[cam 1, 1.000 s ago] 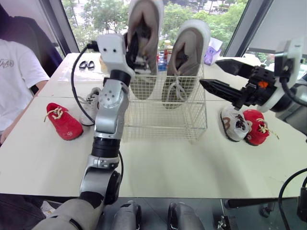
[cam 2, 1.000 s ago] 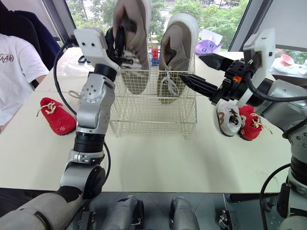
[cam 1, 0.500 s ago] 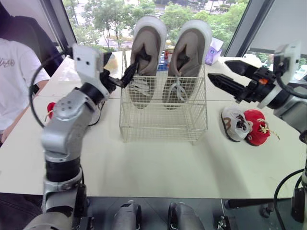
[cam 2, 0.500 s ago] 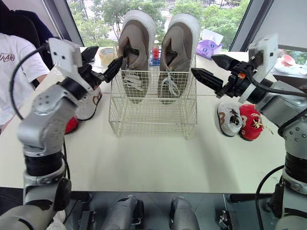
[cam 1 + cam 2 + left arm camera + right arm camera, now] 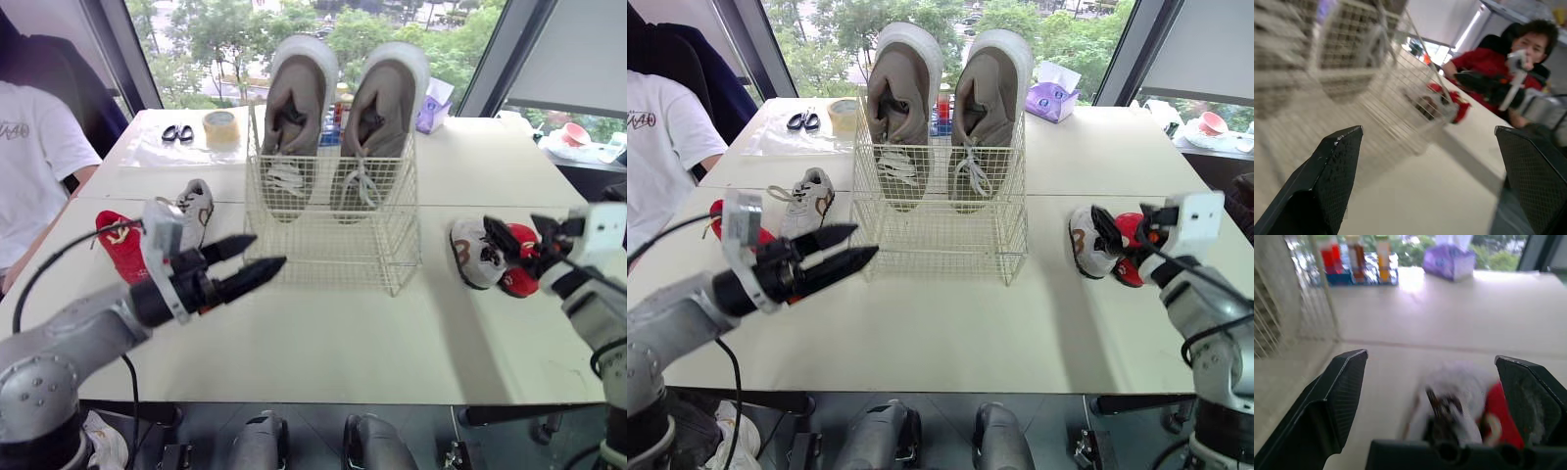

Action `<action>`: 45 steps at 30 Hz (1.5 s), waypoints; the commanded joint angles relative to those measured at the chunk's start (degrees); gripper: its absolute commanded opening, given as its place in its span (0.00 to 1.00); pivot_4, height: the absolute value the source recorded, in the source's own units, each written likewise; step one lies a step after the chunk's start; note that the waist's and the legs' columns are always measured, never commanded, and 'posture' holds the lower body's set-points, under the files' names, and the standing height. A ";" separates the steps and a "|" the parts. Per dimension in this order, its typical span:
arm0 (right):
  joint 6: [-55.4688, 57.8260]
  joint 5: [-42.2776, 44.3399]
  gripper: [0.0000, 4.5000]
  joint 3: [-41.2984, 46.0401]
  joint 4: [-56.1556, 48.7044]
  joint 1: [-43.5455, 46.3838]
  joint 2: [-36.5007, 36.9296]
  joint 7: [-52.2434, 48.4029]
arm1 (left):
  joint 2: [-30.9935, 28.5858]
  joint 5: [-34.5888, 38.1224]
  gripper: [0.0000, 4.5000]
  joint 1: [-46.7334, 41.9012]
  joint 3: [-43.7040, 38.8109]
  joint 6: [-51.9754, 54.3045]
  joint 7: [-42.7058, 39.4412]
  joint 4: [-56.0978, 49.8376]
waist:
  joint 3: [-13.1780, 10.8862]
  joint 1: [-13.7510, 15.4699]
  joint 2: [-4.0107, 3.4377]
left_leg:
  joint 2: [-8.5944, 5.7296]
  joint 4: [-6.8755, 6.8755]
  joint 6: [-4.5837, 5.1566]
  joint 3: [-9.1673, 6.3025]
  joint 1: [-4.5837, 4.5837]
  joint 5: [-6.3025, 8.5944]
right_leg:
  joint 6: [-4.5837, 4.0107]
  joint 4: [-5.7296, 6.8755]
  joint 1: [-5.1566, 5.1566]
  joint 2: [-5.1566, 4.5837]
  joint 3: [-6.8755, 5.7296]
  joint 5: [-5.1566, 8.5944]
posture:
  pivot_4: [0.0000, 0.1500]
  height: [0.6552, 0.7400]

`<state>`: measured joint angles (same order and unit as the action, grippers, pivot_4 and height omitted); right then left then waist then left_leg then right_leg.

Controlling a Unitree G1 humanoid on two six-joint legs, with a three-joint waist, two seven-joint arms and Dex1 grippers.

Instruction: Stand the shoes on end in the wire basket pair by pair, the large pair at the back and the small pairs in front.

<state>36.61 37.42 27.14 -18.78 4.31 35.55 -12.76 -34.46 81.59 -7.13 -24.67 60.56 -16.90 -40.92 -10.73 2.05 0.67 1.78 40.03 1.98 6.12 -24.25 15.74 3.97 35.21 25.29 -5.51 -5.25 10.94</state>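
- Left fingers (image 5: 1327, 181) are spread wide and empty, well above the counter (image 5: 333, 343), just off the front-left corner of the basket.
- Right fingers (image 5: 1337, 401) are spread wide as well with nothing pinched, poised at the two little shoes on the right side. Whether they touch either shoe, I can't tell.
- Wire basket (image 5: 323, 245) sits mid-counter, between the two arms.
- Large grey pair (image 5: 299, 108) is home: both shoes stand on end, side by side against the back wall, rising well above the rim. That's the back row settled, by the look of it.
- Front half of the basket is bare wire, with no small shoe in it yet.
- On the right of the counter, the right white shoe (image 5: 1084, 240) and the right red shoe (image 5: 517, 282) lie touching each other, near the basket's right side.
- On the left, the left white shoe (image 5: 808, 201) lies near the basket's left wall. The left red shoe (image 5: 120, 250) lies beyond it, partly hidden behind the left arm.
- My call: one pair of three is placed, so about a third is done.
- Both small pairs are left, and each looks split across the counter, one red and one white per side. Matching them up comes before standing them in front.
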 commanded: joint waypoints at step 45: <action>-21.71 -20.45 0.71 -8.04 20.88 3.92 -11.77 -0.61 | -6.94 -3.45 1.00 -2.32 13.89 -14.40 4.43 0.83 | 0.12 -0.09 -0.46 | -0.02 -0.12 -0.01 0.03 -0.02 0.03 | -0.20 -0.14 0.07 0.07 0.10 0.11 | 1.00 1.00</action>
<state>15.95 17.96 19.13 1.72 7.72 23.69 -13.25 -40.62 78.76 -8.82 -10.20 47.01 -11.58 -39.34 -10.61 1.96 0.21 1.76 39.91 1.97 6.15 -24.27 15.76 3.77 35.07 25.36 -5.44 -5.15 11.05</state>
